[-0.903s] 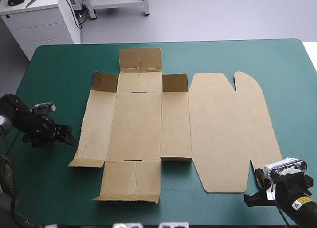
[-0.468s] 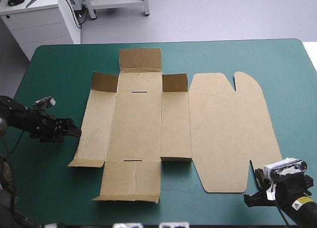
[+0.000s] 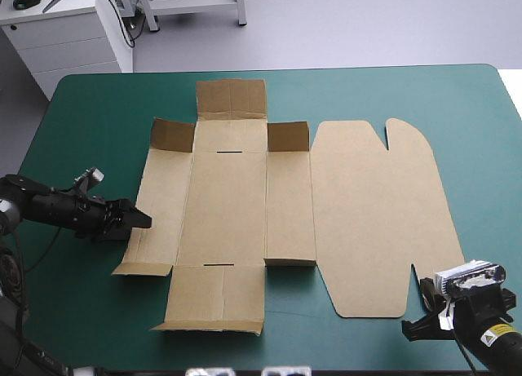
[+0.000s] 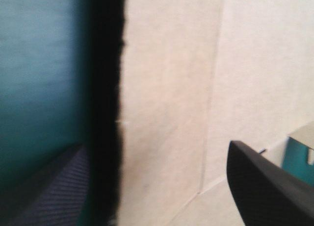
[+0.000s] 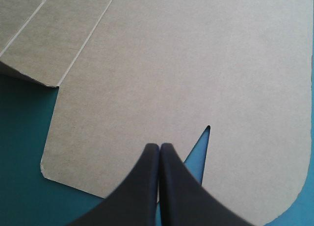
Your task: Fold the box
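Black and fin-fingered, our left end effector (image 3: 139,220) sits released at the left edge of the flat brown cardboard box (image 3: 245,196), that edge between its spread fingers (image 4: 265,187). We see the box lying mid-table on the teal-green cover (image 3: 98,107). Our right end effector (image 5: 159,150) is clenched empty, at the lid's near corner slit.

The left arm (image 3: 49,206) reaches in low and nearly level from the left side. The left gripper (image 3: 139,220) points to the right, its two black fingers (image 4: 265,187) standing well apart. The right arm (image 3: 489,335) sits at the near right, and the right gripper (image 5: 159,147) has its fingers pressed together in one pointed arch.
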Controlling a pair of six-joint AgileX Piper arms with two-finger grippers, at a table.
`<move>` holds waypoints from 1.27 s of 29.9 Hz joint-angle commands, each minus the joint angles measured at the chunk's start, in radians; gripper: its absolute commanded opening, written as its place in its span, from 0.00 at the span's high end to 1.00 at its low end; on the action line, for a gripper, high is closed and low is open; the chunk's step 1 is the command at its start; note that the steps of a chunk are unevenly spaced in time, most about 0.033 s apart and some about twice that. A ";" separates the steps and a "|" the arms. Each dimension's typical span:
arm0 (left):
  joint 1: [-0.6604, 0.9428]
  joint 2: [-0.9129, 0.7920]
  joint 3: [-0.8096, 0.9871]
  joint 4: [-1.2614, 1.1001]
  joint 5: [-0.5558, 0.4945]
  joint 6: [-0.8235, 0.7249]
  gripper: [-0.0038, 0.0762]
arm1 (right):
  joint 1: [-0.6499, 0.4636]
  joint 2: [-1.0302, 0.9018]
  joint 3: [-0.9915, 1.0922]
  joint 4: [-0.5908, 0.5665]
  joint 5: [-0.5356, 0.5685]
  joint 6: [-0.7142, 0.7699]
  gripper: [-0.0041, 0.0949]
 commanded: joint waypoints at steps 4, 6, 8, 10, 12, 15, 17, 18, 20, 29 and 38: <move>-0.010 0.015 0.107 -0.109 0.062 0.115 0.25 | 0.004 0.009 -0.026 0.018 -0.059 -0.002 0.98; -0.010 0.015 0.114 -0.114 0.057 0.115 0.25 | 0.004 0.009 -0.026 0.018 -0.059 -0.002 0.98; -0.010 0.015 0.114 -0.112 0.060 0.115 0.25 | 0.004 0.009 -0.026 0.018 -0.059 -0.002 0.98; -0.010 0.015 0.114 -0.116 0.064 0.115 0.25 | 0.004 0.009 -0.026 0.018 -0.059 -0.002 0.98; -0.014 0.015 0.114 -0.123 0.073 0.115 0.25 | 0.004 0.009 -0.026 0.018 -0.059 -0.002 0.98; -0.036 0.015 0.114 -0.122 0.073 0.115 0.25 | 0.004 0.009 -0.026 0.018 -0.059 -0.002 0.98; -0.060 0.015 0.114 -0.122 0.066 0.115 0.25 | 0.004 0.009 -0.026 0.018 -0.059 -0.002 0.98; -0.073 0.015 0.114 -0.122 0.060 0.115 0.25 | 0.004 0.009 -0.026 0.018 -0.059 -0.002 0.98; -0.096 0.015 0.114 -0.125 0.042 0.115 0.25 | 0.004 0.009 -0.026 0.018 -0.059 -0.002 0.98; -0.111 0.015 0.111 -0.166 -0.027 0.073 0.65 | 0.004 0.009 -0.026 0.018 -0.059 -0.002 0.98; -0.121 0.015 0.107 -0.146 0.058 0.151 0.96 | 0.004 0.009 -0.026 0.018 -0.059 -0.002 0.98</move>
